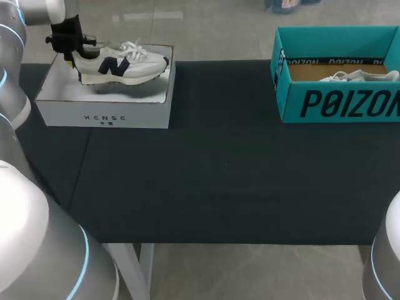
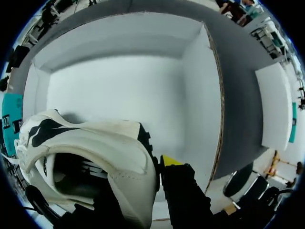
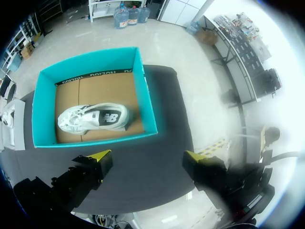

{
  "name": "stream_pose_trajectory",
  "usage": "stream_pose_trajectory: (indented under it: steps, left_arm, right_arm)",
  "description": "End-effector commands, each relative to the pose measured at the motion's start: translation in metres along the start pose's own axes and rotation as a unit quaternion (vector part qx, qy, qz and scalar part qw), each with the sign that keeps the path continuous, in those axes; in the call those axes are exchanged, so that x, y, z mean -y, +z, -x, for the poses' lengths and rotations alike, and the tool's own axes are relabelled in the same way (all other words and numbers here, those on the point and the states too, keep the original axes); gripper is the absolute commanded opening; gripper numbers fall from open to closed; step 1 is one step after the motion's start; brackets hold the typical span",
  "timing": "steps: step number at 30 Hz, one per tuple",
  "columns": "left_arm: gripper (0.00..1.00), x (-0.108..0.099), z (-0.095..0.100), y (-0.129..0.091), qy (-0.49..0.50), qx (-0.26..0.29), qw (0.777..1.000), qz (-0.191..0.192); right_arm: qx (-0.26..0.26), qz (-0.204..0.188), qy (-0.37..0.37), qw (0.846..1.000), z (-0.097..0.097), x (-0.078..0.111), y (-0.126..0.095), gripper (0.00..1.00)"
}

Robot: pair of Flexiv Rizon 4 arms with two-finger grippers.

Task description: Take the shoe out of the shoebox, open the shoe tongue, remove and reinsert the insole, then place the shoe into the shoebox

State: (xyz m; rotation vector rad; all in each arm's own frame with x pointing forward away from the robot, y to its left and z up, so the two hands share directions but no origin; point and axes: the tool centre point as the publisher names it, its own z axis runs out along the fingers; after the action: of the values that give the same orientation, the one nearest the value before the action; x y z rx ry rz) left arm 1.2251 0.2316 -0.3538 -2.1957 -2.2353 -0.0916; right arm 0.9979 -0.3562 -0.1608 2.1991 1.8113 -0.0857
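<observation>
A white shoe (image 1: 122, 62) with a navy side mark is held up off the floor of the white shoebox (image 1: 106, 115) at the table's far left. My left gripper (image 1: 75, 53) is at its heel. In the left wrist view the heel wall (image 2: 128, 162) stands between the fingers: one yellow-tipped finger (image 2: 169, 161) presses its outside, the other is inside the shoe and mostly hidden. My left gripper (image 2: 143, 183) is shut on the heel. My right gripper (image 3: 145, 157) hangs open, high above the table beside the teal shoebox (image 3: 147, 107), with nothing between its fingers.
The teal shoebox (image 1: 337, 103) stands at the far right and holds a second white shoe (image 3: 93, 119) on its cardboard floor. The dark table top (image 1: 219, 175) stretches between the two boxes. A white lid (image 2: 274, 107) lies beside the white box.
</observation>
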Motion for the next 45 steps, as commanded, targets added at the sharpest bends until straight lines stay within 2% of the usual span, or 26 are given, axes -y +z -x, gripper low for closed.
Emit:
stream_pose_trajectory:
  steps: [1, 4, 5, 6, 23, 26, 28, 30, 37, 38, 45]
  left_arm:
    - [0.0, 0.029, -0.004, -0.083, -0.036, 0.021, 0.999, 0.024]
    - [0.0, 0.045, 0.004, -0.117, -0.03, 0.038, 0.998, 0.035]
    - [0.0, 0.051, 0.006, -0.128, -0.027, 0.058, 0.997, 0.035]
    - [0.0, 0.057, 0.005, -0.139, -0.032, 0.11, 0.993, 0.025]
    - [0.0, 0.057, 0.005, -0.139, -0.032, 0.11, 0.993, 0.025]
    - [0.0, 0.086, 0.029, -0.157, -0.01, 0.053, 0.998, 0.04]
    - [0.0, 0.105, 0.042, -0.168, -0.006, 0.051, 0.996, 0.068]
    - [0.0, 0.124, 0.054, -0.174, -0.012, 0.038, 0.996, 0.08]
    - [0.0, 0.182, 0.091, -0.178, -0.003, 0.015, 0.996, 0.087]
    - [0.0, 0.19, 0.096, -0.177, 0.002, -0.002, 0.996, 0.084]
    - [0.0, 0.24, 0.13, -0.18, -0.006, -0.005, 0.992, 0.125]
  right_arm:
    - [0.0, 0.0, 0.0, 1.0, 0.0, 0.0, 0.0, 1.0]
    - [0.0, 0.0, 0.0, 1.0, 0.0, 0.0, 0.0, 1.0]
    - [0.0, 0.0, 0.0, 1.0, 0.0, 0.0, 0.0, 1.0]
    - [0.0, 0.0, 0.0, 1.0, 0.0, 0.0, 0.0, 1.0]
    - [0.0, 0.0, 0.0, 1.0, 0.0, 0.0, 0.0, 1.0]
    - [0.0, 0.0, 0.0, 1.0, 0.0, 0.0, 0.0, 1.0]
    - [0.0, 0.0, 0.0, 1.0, 0.0, 0.0, 0.0, 1.0]
    - [0.0, 0.0, 0.0, 1.0, 0.0, 0.0, 0.0, 1.0]
    - [0.0, 0.0, 0.0, 1.0, 0.0, 0.0, 0.0, 1.0]
    - [0.0, 0.0, 0.0, 1.0, 0.0, 0.0, 0.0, 1.0]
    - [0.0, 0.0, 0.0, 1.0, 0.0, 0.0, 0.0, 1.0]
